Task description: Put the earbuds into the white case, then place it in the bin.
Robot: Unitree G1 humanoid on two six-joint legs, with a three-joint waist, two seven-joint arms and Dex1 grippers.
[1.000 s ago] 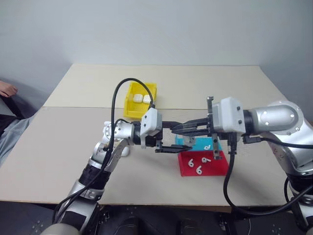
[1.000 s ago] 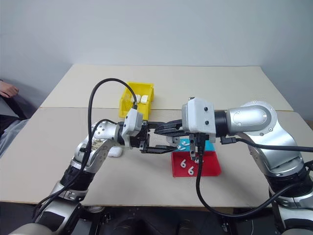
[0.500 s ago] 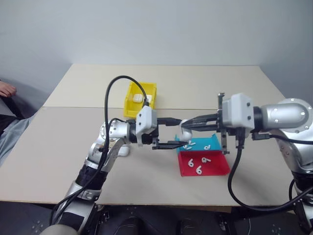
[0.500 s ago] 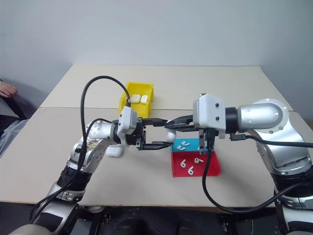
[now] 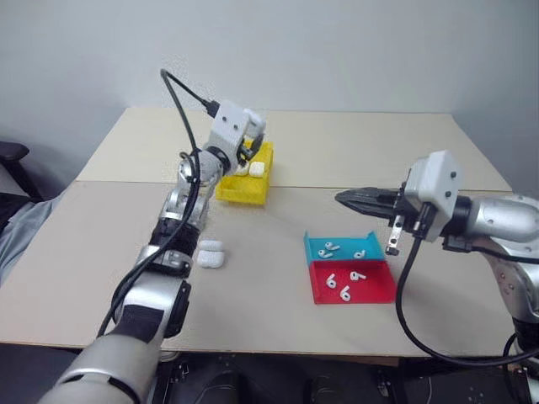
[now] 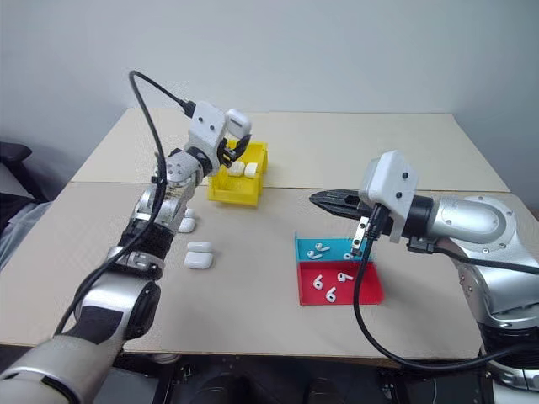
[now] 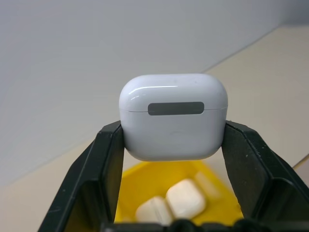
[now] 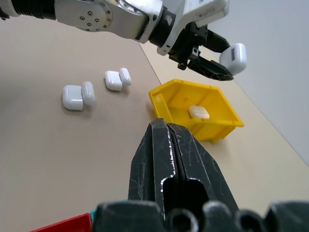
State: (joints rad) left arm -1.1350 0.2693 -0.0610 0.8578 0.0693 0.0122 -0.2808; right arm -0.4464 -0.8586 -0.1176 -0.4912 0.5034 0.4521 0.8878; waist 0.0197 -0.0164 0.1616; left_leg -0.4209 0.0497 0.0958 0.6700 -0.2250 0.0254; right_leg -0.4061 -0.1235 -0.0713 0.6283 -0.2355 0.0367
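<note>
1. Holding the white case (image 7: 173, 116) between its two black fingers (image 7: 104, 169), the left gripper (image 6: 229, 145) hangs in the air above the bin (image 6: 221, 190). The lid of the case is closed, and the fingers press on its two sides.
2. Under the case, the yellow bin stands near the far side of the table (image 6: 354, 143). Two other cases (image 6: 244, 169) already lie inside it, side by side.
3. The right gripper (image 5: 341, 199) has its fingers pressed together and holds nothing. It points across the table, above the teal tray (image 5: 316, 246), well apart from the bin.
4. Loose earbuds (image 5: 344, 292) lie in the red tray (image 5: 379, 290), and some more are in the teal tray just beside it.
5. Two open cases (image 8: 77, 95) lie on the table, between the bin and the near edge, with nothing touching them.
6. I judge that the step in hand is the last one for this case: to place it in the bin. Whether earbuds are inside it, I cannot tell, because the lid is shut.
7. The next move, I think, calls for lowering the left gripper until the case is within the yellow walls, and then opening the fingers. The free place in the bin is in front of the two cases, so the case should come down there and not on top of them.
</note>
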